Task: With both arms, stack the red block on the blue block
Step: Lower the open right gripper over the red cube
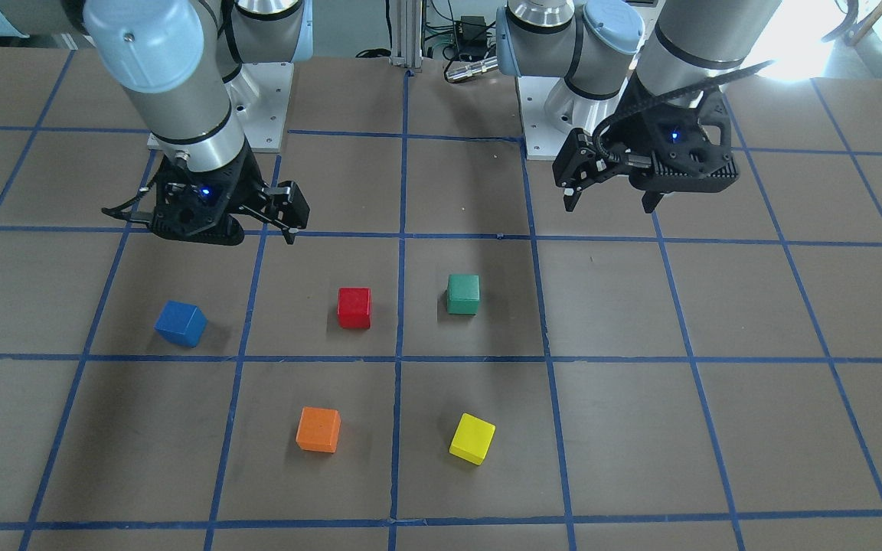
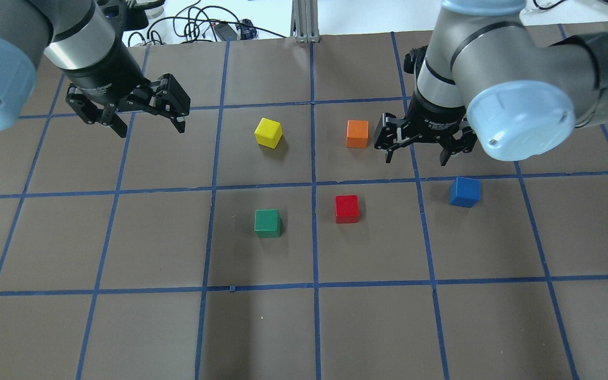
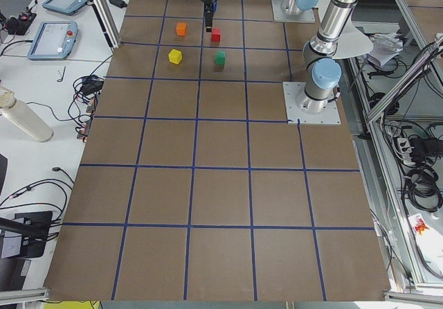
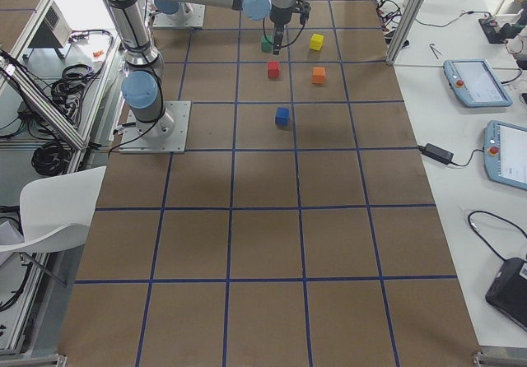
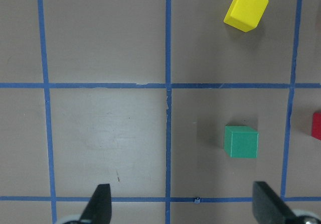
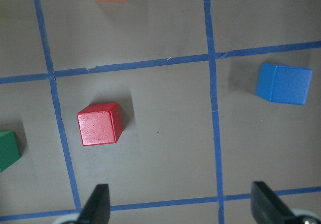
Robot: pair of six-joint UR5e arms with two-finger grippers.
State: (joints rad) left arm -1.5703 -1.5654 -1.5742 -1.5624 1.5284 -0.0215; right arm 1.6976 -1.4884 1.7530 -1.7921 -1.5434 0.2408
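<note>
The red block (image 1: pixel 354 308) sits on the brown table near its middle; it also shows in the overhead view (image 2: pixel 347 208) and the right wrist view (image 6: pixel 99 124). The blue block (image 1: pixel 181 323) rests apart from it, further to my right (image 2: pixel 464 191), slightly rotated (image 6: pixel 283 84). My right gripper (image 2: pixel 416 157) hovers open and empty above the table, between the orange cube and the blue block. My left gripper (image 2: pixel 152 128) hovers open and empty far to the left, away from both blocks. In the left wrist view only the red block's edge (image 5: pixel 317 125) shows.
A green cube (image 2: pixel 267 222) sits left of the red block. A yellow cube (image 2: pixel 268 132) and an orange cube (image 2: pixel 357 133) lie beyond them. Blue tape lines grid the table (image 2: pixel 124 327). Cables lie past the far edge.
</note>
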